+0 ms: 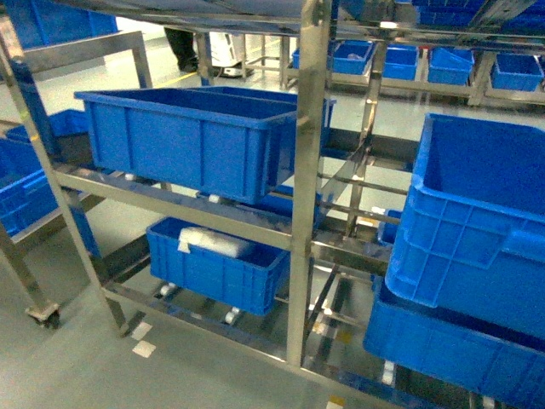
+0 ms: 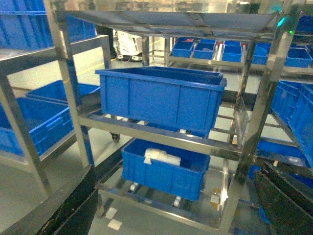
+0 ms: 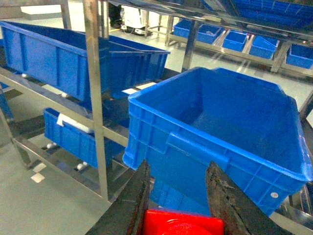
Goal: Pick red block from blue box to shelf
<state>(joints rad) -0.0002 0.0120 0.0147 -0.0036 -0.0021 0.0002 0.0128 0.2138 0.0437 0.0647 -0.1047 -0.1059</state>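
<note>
Right gripper (image 3: 178, 200) is holding the red block (image 3: 183, 224) between narrowed jaws; keeping it level while approaching the shelf (image 3: 94, 88) rail is advisable.

**Right gripper closed on a load, left gripper spread wide**

The right gripper (image 3: 178, 215) shows in its own wrist view as two dark, worn fingers (image 3: 133, 205) slanting inward from the bottom edge, clamped on the red block (image 3: 182, 227) that sits between their lower parts. The left gripper (image 2: 171, 210) shows only as two black fingers (image 2: 73, 210) at the bottom corners of its wrist view, set far apart with nothing between them. Neither arm appears in the head view.
</note>
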